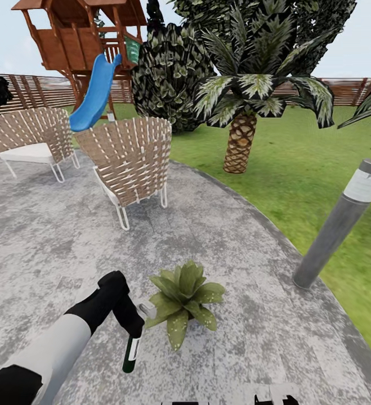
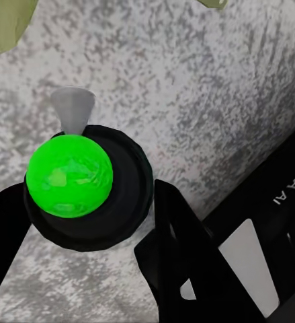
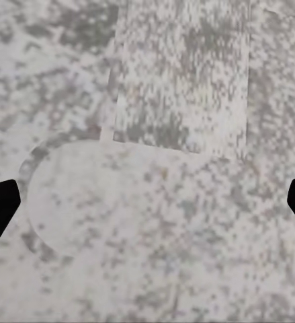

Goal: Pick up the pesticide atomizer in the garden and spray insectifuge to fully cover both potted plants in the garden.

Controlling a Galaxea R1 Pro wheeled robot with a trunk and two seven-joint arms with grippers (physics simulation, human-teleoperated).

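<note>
One potted plant (image 1: 184, 301), a low rosette of pointed green leaves, sits on the round grey paved patch (image 1: 50, 236) of the garden. The other plant is out of view. My left gripper (image 1: 132, 327) is shut on the pesticide atomizer (image 1: 132, 353), a slim dark bottle held just left of the plant. Its pale trigger head (image 1: 147, 309) points at the leaves. In the left wrist view the bottle (image 2: 87, 195) sits between the black fingers (image 2: 181, 249), with its nozzle (image 2: 72, 108) toward a leaf (image 2: 6, 23). My right gripper (image 3: 147, 208) hangs open over bare paving.
A grey bollard lamp (image 1: 343, 222) stands at the paving's right edge beside the lawn (image 1: 320, 163). Two woven chairs (image 1: 132, 160) (image 1: 30, 138) stand behind the plant. A palm (image 1: 240, 140), a dark bush (image 1: 171, 79), a play tower with a blue slide (image 1: 95, 93) and the fence (image 1: 354, 90) lie further back.
</note>
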